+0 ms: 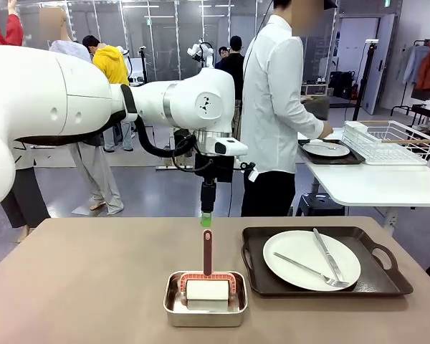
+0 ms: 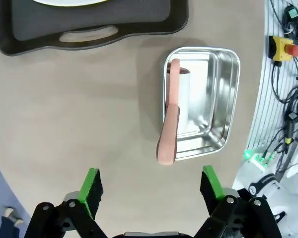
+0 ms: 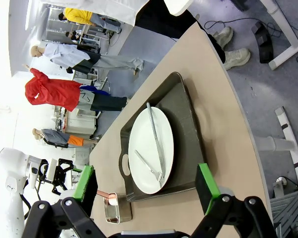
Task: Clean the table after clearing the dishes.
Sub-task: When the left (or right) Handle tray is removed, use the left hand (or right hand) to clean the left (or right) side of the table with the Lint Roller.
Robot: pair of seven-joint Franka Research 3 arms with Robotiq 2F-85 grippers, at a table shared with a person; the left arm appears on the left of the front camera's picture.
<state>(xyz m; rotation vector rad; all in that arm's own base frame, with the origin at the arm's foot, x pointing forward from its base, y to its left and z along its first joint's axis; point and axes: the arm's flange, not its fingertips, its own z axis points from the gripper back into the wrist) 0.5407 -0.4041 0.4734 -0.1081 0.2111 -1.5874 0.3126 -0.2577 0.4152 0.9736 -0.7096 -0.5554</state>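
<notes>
Hovering open above the table, left end effector sits left of dishes.

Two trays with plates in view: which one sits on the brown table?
The near tray, right of the steel pan, carrying a plate, fork and knife. The other tray lies on the white table.

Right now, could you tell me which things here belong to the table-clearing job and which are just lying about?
Job: table; tray with plate, fork and knife; second plate on the white table; roller, likely the cleaning tool, in its steel pan.
Lying about: wire rack.
</notes>
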